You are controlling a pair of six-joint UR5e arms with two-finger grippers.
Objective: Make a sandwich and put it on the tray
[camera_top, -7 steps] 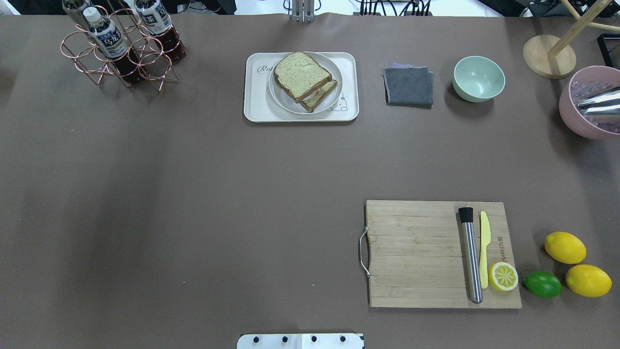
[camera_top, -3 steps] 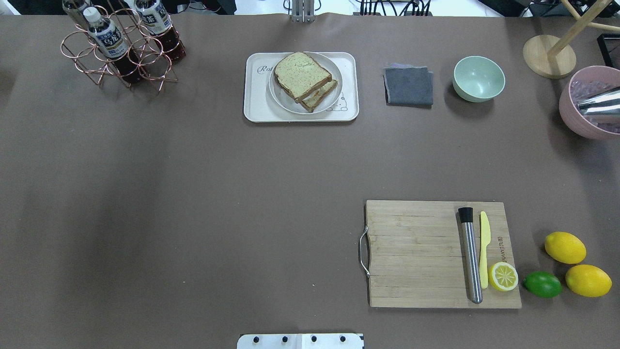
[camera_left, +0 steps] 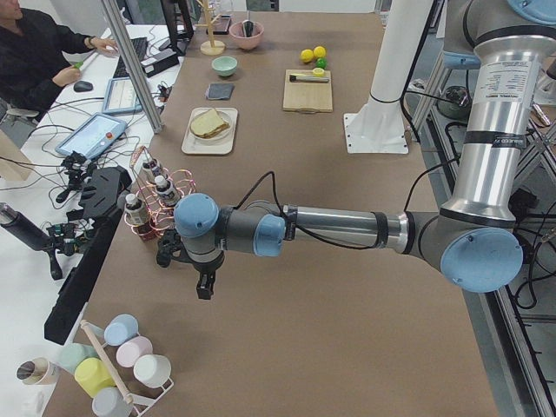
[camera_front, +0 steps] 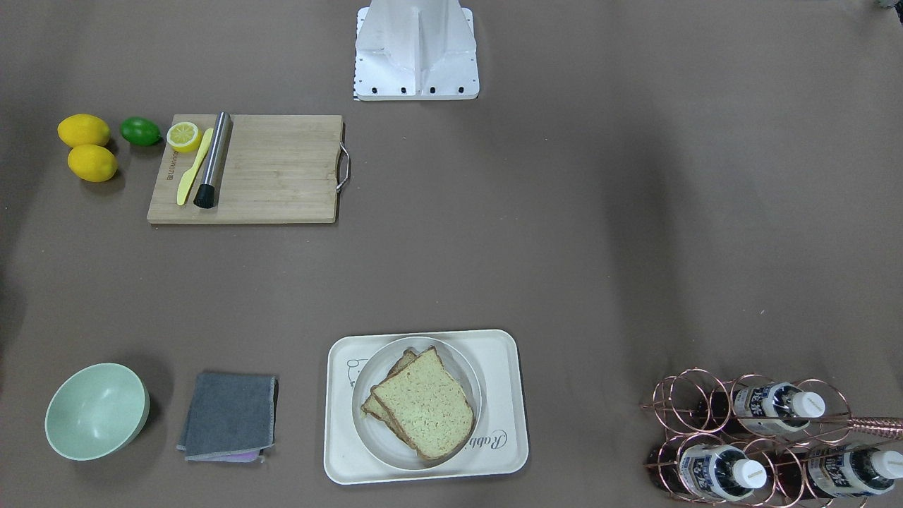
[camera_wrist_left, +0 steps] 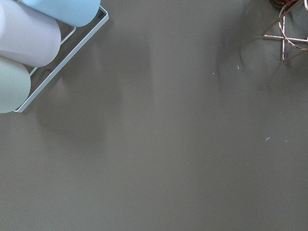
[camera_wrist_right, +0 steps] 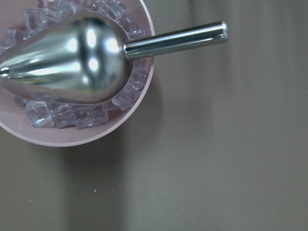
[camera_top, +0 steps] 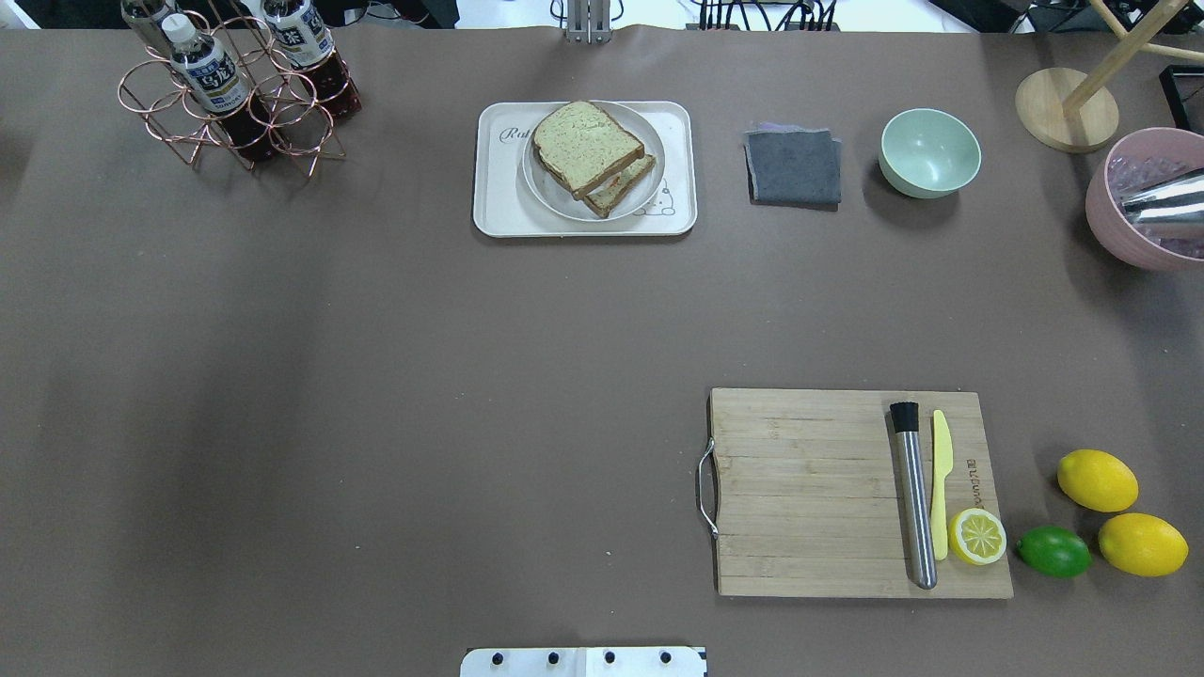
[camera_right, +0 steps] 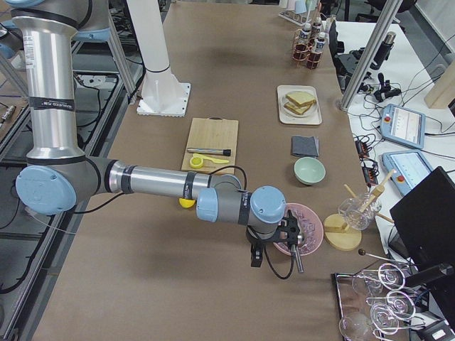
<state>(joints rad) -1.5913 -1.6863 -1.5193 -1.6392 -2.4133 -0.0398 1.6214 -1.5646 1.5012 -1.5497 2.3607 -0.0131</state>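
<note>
The sandwich [camera_top: 588, 146], two speckled tan slices with a bit of orange showing between them, lies on a round grey-white plate [camera_top: 548, 193]. The plate sits on the cream tray [camera_top: 497, 205] at the far middle of the table. It also shows in the front-facing view [camera_front: 423, 406] on the tray [camera_front: 344, 451]. My left gripper [camera_left: 206, 287] hangs over bare table near the bottle rack, far from the tray. My right gripper [camera_right: 256, 259] hangs beside the pink bowl. Both show only in the side views, so I cannot tell whether they are open or shut.
A copper rack with bottles [camera_top: 230, 89] stands far left. A grey cloth [camera_top: 793, 167], a green bowl [camera_top: 929, 152] and a pink bowl of ice with a metal scoop [camera_wrist_right: 72, 72] are far right. A cutting board [camera_top: 809, 494] holds a muddler, a knife and a lemon half.
</note>
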